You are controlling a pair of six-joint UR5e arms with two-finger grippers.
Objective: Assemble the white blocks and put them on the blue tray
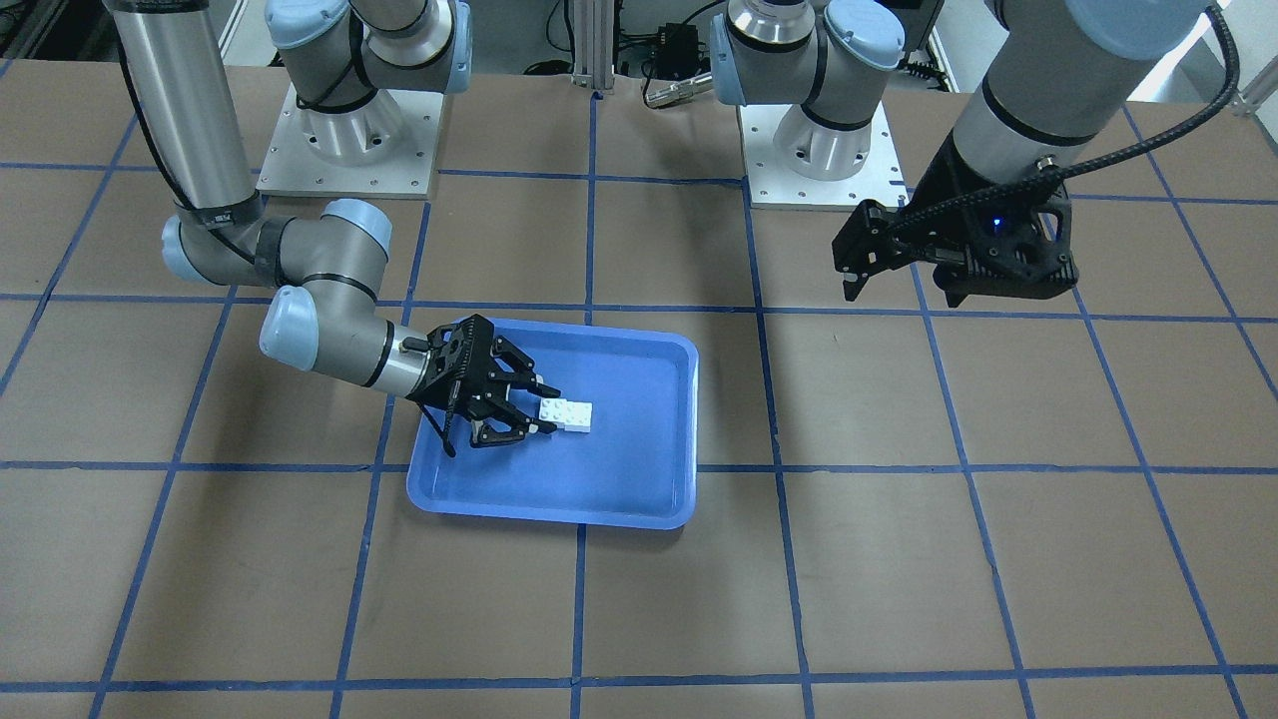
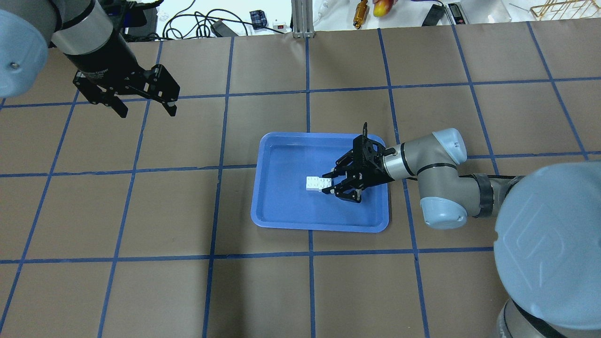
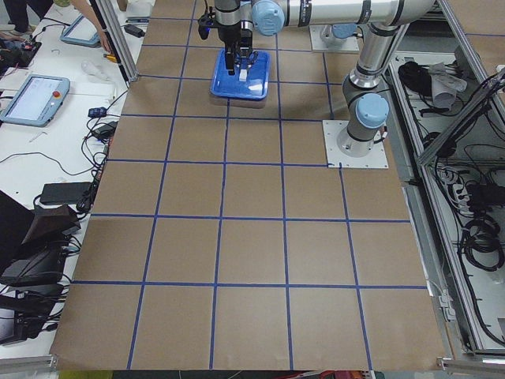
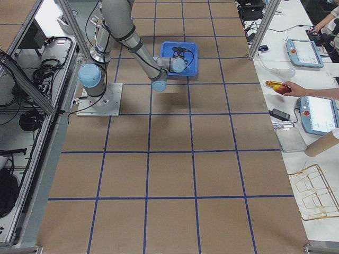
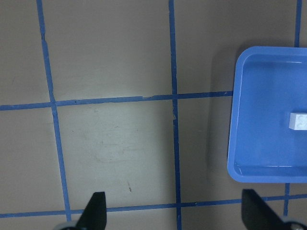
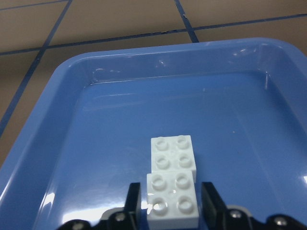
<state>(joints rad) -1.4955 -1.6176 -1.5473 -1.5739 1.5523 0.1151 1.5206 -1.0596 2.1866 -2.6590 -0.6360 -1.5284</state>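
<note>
The two white blocks (image 1: 566, 413) are joined into one short offset bar that lies flat on the floor of the blue tray (image 1: 559, 514). My right gripper (image 1: 549, 409) reaches low into the tray. In the right wrist view the near brick of the bar (image 6: 172, 163) sits between its fingers (image 6: 133, 203) with narrow gaps on both sides. The gripper (image 2: 328, 183) looks open. My left gripper (image 2: 146, 111) is open and empty, raised over bare table well away from the tray (image 2: 319, 228). Its wrist view shows the tray's end (image 5: 235, 120) and one corner of the bar (image 5: 298, 121).
The table is brown with a grid of blue tape lines (image 2: 220, 164). The two arm bases (image 1: 344, 130) stand at the robot's edge. Cables and small tools (image 2: 361, 9) lie beyond the far edge. An operator's hand (image 4: 296, 89) rests on a side bench.
</note>
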